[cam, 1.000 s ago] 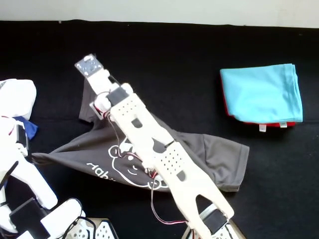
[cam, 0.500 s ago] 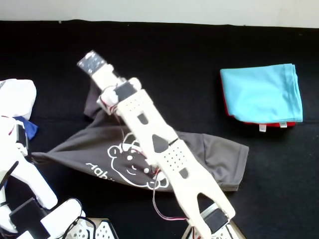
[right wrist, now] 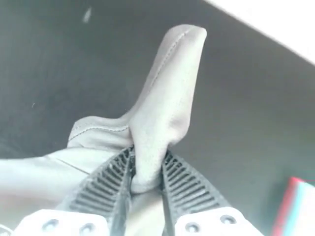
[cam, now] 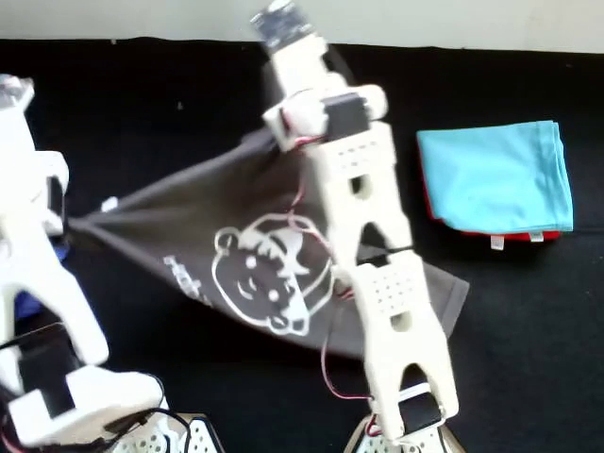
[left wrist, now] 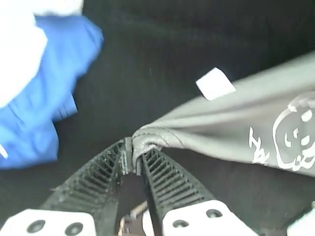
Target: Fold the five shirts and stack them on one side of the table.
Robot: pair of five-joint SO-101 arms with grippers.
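Since piling belongs on one side, black table (cam: 528,330): its far right serves us for stacking.
Grey shirt (cam: 189,222): stretched between both grippers over the middle, print up, so we can lay it flat.
Folded stack (cam: 495,179): far right, well apart from it.
Right gripper (right wrist: 147,153): clenched on a sleeve end, far.
Left gripper (left wrist: 135,150): clamped on a bunched corner, left.
Blue shirt (left wrist: 39,98): crowds the left edge; open room lies near right.
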